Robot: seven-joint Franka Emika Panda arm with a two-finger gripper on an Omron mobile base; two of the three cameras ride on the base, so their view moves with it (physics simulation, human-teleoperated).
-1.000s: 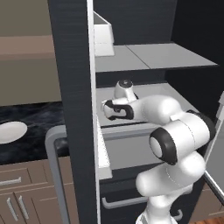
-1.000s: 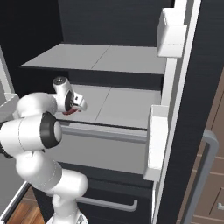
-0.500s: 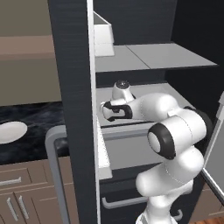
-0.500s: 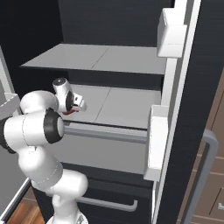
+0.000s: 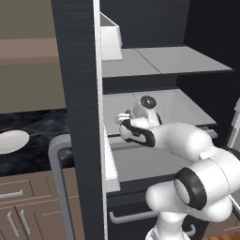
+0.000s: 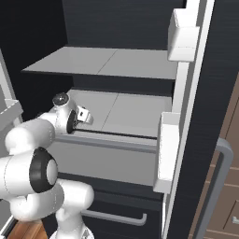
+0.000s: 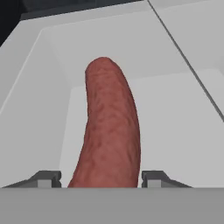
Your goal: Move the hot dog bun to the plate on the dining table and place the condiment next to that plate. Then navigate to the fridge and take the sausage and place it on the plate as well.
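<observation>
While the fridge (image 5: 77,93) stands with its doors swung wide, the white arm reaches into the middle compartment, low over the pale grey shelf (image 6: 130,112).

Item, gripper (image 7: 101,177): the hand view shows its two dark fingertips (image 7: 46,178) either side of the near end of the sausage, each close against its flank. The jaws are partly closed around it; whether the pads actually press the skin cannot be told, as the contact lies at the very bottom edge. In the right base view the gripper (image 6: 83,115) sits just over the left part of the shelf.

Item, sausage (image 7: 109,127): slim, reddish-brown, slightly curved, between the gripper's fingertips inside the fridge's white-walled compartment and running away from the hand toward the back wall. A small red speck at the hand in the left base view (image 5: 125,114) is likely the same piece.

Item, upper shelf (image 5: 164,61): flat grey, above the arm.

Item, door bins: one white bin (image 6: 183,30) high on the right door, another (image 6: 167,149) lower down.

Item, white plate (image 5: 11,140): small and plain, on the black marbled worktop (image 5: 33,154) left of the fridge, above wooden cabinets (image 5: 28,206).

Item, lower drawer (image 6: 116,217): dark, with a grey bar handle.
</observation>
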